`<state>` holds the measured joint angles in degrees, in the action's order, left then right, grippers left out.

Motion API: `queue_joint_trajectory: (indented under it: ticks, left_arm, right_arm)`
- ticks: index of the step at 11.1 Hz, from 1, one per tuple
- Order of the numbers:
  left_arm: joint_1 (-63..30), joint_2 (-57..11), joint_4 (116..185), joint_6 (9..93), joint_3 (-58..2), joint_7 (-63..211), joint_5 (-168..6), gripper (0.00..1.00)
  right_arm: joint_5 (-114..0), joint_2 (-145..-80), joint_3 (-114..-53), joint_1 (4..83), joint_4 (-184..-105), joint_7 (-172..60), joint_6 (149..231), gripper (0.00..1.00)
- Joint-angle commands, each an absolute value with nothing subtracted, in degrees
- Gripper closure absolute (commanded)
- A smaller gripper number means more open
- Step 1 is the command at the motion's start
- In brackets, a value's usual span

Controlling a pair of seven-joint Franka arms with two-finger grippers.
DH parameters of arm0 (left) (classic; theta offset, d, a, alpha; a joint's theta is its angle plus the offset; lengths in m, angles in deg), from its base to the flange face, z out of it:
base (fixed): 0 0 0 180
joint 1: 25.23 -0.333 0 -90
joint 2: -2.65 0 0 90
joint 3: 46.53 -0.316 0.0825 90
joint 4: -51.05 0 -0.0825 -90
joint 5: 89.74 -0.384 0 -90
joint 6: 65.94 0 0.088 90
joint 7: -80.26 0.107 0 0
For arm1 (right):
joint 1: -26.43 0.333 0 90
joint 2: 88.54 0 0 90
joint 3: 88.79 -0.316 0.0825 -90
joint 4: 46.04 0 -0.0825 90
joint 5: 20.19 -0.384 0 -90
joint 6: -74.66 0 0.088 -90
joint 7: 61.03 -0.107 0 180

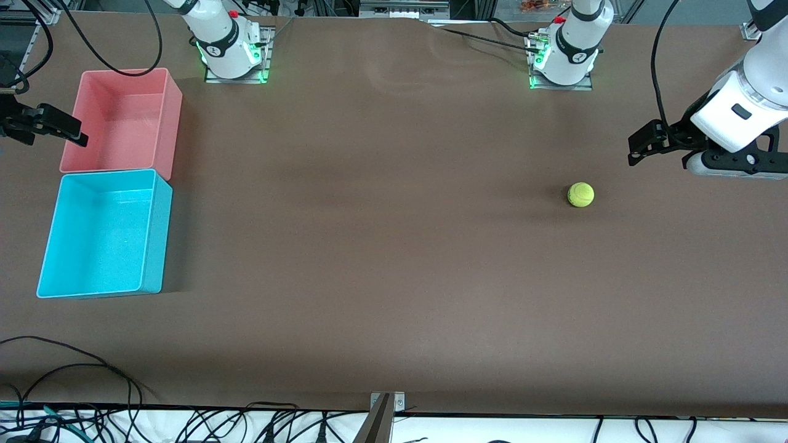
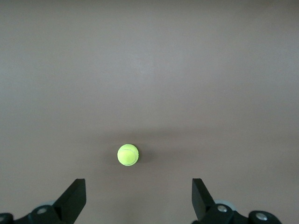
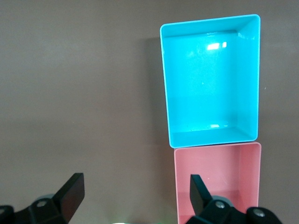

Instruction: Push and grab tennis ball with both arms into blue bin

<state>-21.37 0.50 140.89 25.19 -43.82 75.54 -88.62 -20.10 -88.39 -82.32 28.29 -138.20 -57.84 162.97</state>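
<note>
Here the left gripper (image 1: 637,149) hangs with jaws spread wide and empty over the table's left-arm end, near the tennis ball (image 1: 580,194) lying on open table (image 1: 381,246). The right gripper (image 1: 77,136), also spread, hangs over the pink bin (image 1: 173,117), which touches the blue bin (image 1: 154,246).

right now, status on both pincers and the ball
Left pincer open, just off the tennis ball at its end of the table. Right pincer open by the pink bin. Blue bin empty. Nothing on the table between ball and bin.
</note>
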Motion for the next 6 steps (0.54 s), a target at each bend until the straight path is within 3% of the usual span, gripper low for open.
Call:
queue_joint_trajectory:
  ticks: [1, 6]
  left_arm:
    - [-21.46, 0.46, 140.61, 24.50, -43.72, 76.49, -90.09, 0.00]
    - [-21.46, 0.46, 140.61, 24.49, -43.72, 76.31, -90.01, 0.00]
  right_arm:
    - [-19.48, -87.84, -82.37, 28.63, -138.41, -57.86, 162.81, 0.00]
    - [-20.10, -87.67, -82.02, 28.54, -138.33, -57.95, 163.17, 0.00]
